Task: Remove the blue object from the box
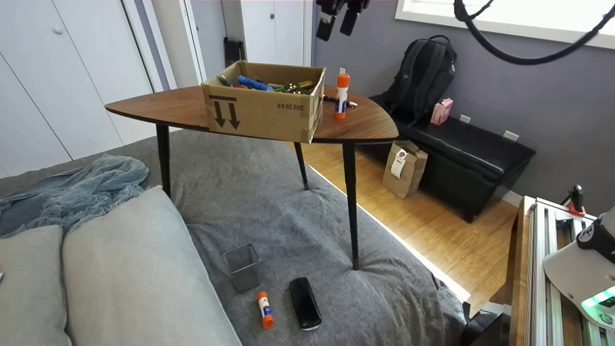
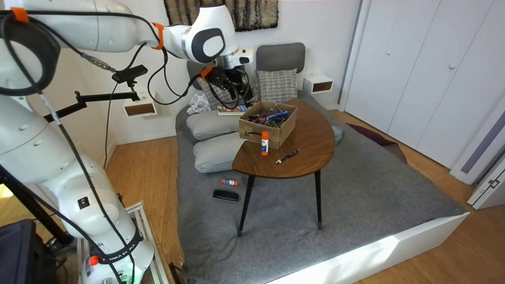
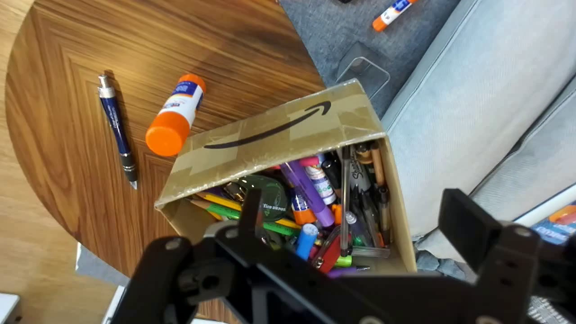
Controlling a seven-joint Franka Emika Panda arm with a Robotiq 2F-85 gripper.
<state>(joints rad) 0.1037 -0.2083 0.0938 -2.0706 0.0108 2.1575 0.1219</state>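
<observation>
- The bed [image 2: 367,213] made the ground for the work: the table [image 2: 311,142] was set on its cover, presumably to lift things within easy reach of the arm [image 2: 114,29].
- The arm stretched out high over the bed, likely so it could come at the box [image 1: 264,115] from above and clear its walls.
- The table seemed to be there for firmness, being flatter than the soft bed.
- The box stood at the table's edge, mouth up. Its printed arrows pointed down, so it was probably upside down and used as a tray; its sides kept a heap of pens and markers [image 3: 310,193] from rolling off.
- The gripper [image 3: 352,202] hung higher than the box, straight over it or a little aside, I could not tell. Its fingers were spread wide with nothing between them, seemingly ready for a grasp not yet made.
- The glue stick [image 3: 179,110] stood on end on the table, just beside the box, where a low swing might tip it.
- The blue stick [image 1: 255,83] lay in the box atop the heap, propped by what was under it, so probably easy to pinch; the wrist view showed it nearer one finger, which likely called for a sideways shift.
</observation>
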